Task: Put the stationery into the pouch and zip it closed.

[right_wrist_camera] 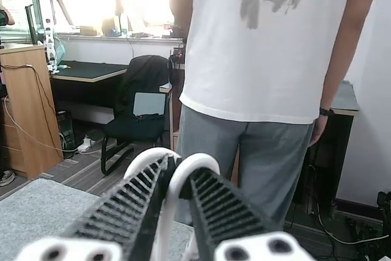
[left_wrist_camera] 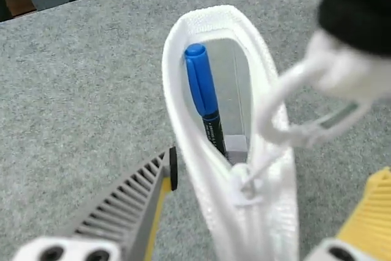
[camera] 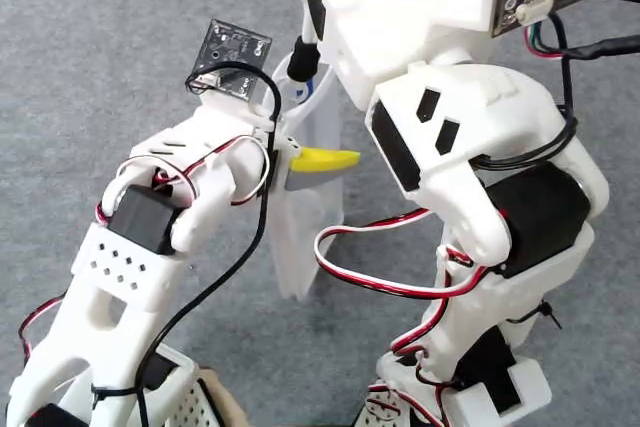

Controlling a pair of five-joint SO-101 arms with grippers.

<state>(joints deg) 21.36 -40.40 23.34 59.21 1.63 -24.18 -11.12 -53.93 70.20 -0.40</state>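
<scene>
Pouch (left_wrist_camera: 211, 15): upright on the grey worktop (left_wrist_camera: 79, 90), mouth open.
Inside: blue pen (left_wrist_camera: 200, 87) and a small grey block (left_wrist_camera: 236, 147).
Zip loop (left_wrist_camera: 278, 99): white, pinched in the right tool (right_wrist_camera: 179, 172).
Left tool (left_wrist_camera: 275, 172): fingers apart, one each side of the pouch.

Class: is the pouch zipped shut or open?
Open. The pouch mouth gapes wide, the blue pen shows inside it, and the zip pull sits at one end.
</scene>
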